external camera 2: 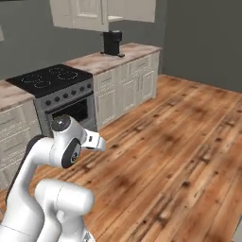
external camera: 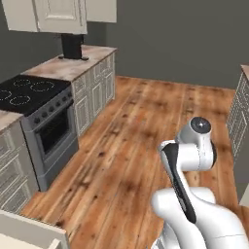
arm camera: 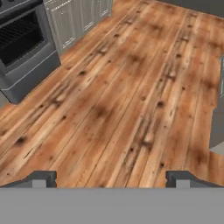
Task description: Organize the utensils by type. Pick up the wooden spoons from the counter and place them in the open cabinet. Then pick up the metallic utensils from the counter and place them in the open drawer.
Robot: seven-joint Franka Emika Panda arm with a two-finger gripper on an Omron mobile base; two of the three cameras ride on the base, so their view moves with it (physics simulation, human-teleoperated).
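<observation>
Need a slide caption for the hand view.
Open claw hovering over bare wooden floor, oven at upper left.

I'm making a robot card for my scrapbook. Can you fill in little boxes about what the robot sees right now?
room: a kitchen with a wooden floor
robot hand: hand open, holding nothing, hovering over the floor
cooker: grey stove with a black top, against the wall
on the worktop: a black coffee machine beside the stove
above: cream wall cabinets
spoons: none seen from here
</observation>
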